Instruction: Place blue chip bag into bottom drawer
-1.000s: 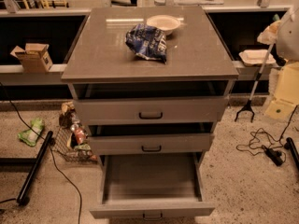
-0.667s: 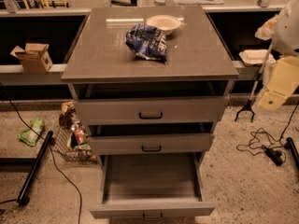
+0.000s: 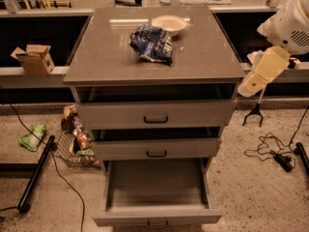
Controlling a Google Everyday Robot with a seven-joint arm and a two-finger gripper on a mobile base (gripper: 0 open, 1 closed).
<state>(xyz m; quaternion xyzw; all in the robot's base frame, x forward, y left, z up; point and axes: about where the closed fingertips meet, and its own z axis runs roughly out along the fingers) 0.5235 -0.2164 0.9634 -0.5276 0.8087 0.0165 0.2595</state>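
Observation:
The blue chip bag (image 3: 153, 43), crumpled dark-blue foil with white print, lies on the grey cabinet top (image 3: 106, 52), just in front of a cream bowl (image 3: 169, 23). The bottom drawer (image 3: 157, 185) is pulled far out and its deep grey tray is bare. The two upper drawers stand slightly ajar. My arm (image 3: 263, 69), white and cream, reaches in from the right, its lower end beside the cabinet's top right corner. My gripper is open.
A cardboard box (image 3: 35, 58) sits on a ledge at the left. A green packet (image 3: 33, 137), a wire basket of snacks (image 3: 77, 144) and a black pole (image 3: 36, 173) lie on the floor left of the cabinet. Cables and a plug (image 3: 280, 157) lie at the right.
My arm has swung left, toward the cabinet's top right corner. The bag, bowl and drawers have not moved.

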